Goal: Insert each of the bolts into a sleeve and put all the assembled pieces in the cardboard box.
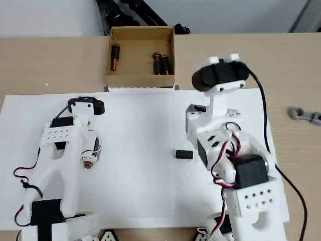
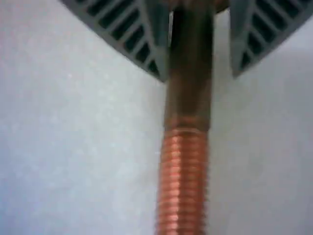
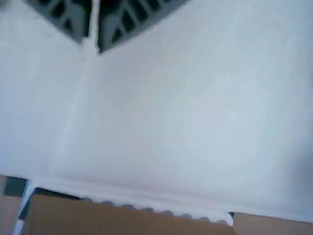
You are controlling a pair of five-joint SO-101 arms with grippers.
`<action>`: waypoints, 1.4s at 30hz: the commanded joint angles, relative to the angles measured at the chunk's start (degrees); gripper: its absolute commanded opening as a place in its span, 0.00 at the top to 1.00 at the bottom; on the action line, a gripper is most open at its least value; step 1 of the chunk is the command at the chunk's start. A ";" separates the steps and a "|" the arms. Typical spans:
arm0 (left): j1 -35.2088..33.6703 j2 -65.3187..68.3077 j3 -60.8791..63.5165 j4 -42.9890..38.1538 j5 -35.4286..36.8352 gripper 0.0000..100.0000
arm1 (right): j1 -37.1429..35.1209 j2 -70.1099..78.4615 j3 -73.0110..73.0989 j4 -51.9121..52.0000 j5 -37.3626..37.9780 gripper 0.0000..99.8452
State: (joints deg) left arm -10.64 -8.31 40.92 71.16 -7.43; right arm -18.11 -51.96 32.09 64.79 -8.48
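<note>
My left gripper point(image 2: 195, 29) is open around a copper bolt point(image 2: 188, 147), whose threaded end sticks out past the grey fingers point(image 2: 142, 34) over the white mat. From above, that gripper point(image 1: 90, 154) hovers low over the left of the mat with the bolt's end point(image 1: 88, 164) showing. A black sleeve point(image 1: 184, 154) lies on the mat's middle, close to the right arm point(image 1: 215, 140). My right gripper point(image 3: 93, 36) is shut and holds nothing above the mat. The cardboard box point(image 1: 142, 32) at the back holds three assembled pieces point(image 1: 115, 56).
The white mat point(image 1: 140, 191) covers most of the wooden table. A metal wrench point(image 1: 301, 114) lies on bare wood at the far right. The box's near wall point(image 3: 122, 220) shows beyond the mat's edge in the right wrist view.
</note>
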 commanded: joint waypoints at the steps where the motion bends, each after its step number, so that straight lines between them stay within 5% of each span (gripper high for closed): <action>1: -0.09 -0.26 1.89 -2.64 0.18 0.92 | 0.40 -3.12 0.62 -0.75 -0.53 0.99; 19: 0.09 -0.70 6.29 -5.19 -0.44 0.99 | 0.40 -4.18 1.58 -0.75 -0.62 0.99; 28: 5.10 -5.27 -6.55 8.62 -6.68 0.99 | 0.40 -4.18 1.67 -0.75 -0.62 0.99; 35: 9.58 -16.70 -19.30 22.77 -17.49 0.99 | 0.40 -4.18 1.67 -0.75 -0.62 0.99; 42: 9.05 -18.20 -25.10 29.36 -41.58 0.99 | 0.40 -4.09 1.67 -0.75 -0.70 0.99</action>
State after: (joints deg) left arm -1.41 -24.57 18.77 98.51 -38.55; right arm -18.11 -55.21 34.20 64.79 -8.48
